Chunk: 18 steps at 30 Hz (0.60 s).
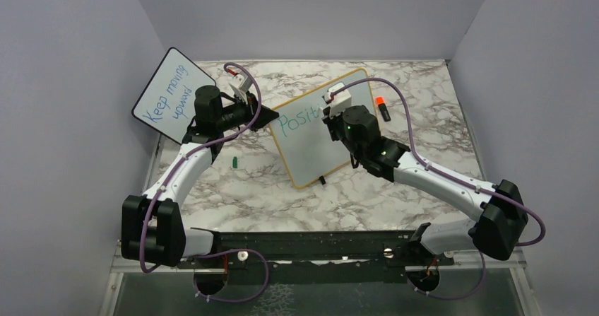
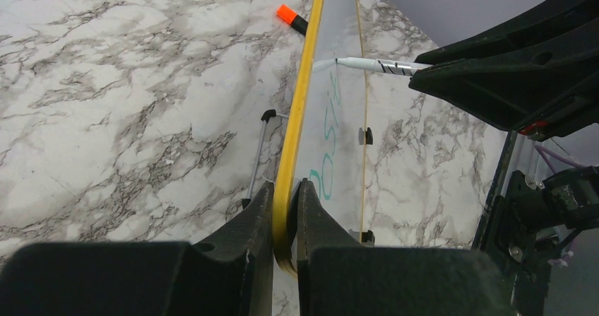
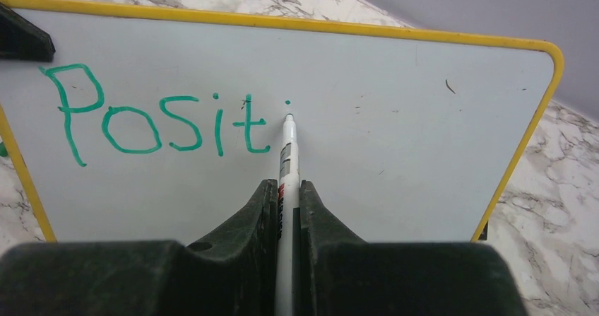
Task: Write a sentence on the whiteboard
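The whiteboard [image 1: 318,157], with a yellow frame, stands tilted on the marble table. Green writing [image 1: 300,120] on it reads "Posit", with a dot after the t [image 3: 155,121]. My left gripper [image 1: 263,116] is shut on the board's left frame edge [image 2: 300,104], one finger on each side [image 2: 286,197]. My right gripper [image 1: 337,109] is shut on a white marker [image 3: 287,153]. The marker's tip rests at the board just below the green dot, right of the t. The marker also shows in the left wrist view [image 2: 374,66], meeting the board face.
A smaller black-framed board [image 1: 169,90] with blue "Keep moving upward" leans at the back left wall. An orange-capped marker [image 1: 382,108] lies behind the whiteboard's right end. A small green cap [image 1: 234,162] lies on the table by the left arm. Walls close in three sides.
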{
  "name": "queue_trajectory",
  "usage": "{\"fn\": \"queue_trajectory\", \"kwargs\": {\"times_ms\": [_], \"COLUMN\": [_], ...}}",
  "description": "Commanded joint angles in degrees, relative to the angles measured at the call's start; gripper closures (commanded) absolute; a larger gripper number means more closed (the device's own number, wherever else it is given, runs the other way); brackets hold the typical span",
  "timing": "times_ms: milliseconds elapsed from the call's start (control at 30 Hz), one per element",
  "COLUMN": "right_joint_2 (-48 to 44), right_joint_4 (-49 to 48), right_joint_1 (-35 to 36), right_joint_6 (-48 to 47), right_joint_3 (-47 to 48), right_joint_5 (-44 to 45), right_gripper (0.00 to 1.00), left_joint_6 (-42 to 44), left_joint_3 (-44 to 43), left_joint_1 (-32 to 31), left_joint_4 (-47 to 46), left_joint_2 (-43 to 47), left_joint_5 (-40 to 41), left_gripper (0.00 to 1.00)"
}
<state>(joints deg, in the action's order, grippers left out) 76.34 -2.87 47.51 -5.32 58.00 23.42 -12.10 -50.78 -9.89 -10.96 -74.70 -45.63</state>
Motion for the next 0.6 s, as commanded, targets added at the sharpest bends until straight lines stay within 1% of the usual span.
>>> {"fn": "queue_trajectory", "kwargs": {"times_ms": [0,400,567], "right_joint_2": [0.44,0.39,-0.25], "right_joint_4": [2.64,8.57,8.59], "right_joint_1": [-0.40,-0.40,-0.40], "right_joint_6": [1.38,2.59,2.98], "right_joint_3": [-1.06,-1.97,-2.71], "right_joint_5": [-0.58,-2.28,-2.19], "right_gripper": [1.00,1.00,1.00], "left_joint_6": [4.36,4.36,4.36], "left_joint_3": [1.13,1.13,1.13], "left_joint_1": [-1.01,-1.01,-1.01], "left_joint_4": [6.02,6.12,6.12], "left_joint_2": [-1.54,-1.53,-1.65], "left_joint_5": [1.94,2.03,2.03], "left_gripper": [1.00,1.00,1.00]}}
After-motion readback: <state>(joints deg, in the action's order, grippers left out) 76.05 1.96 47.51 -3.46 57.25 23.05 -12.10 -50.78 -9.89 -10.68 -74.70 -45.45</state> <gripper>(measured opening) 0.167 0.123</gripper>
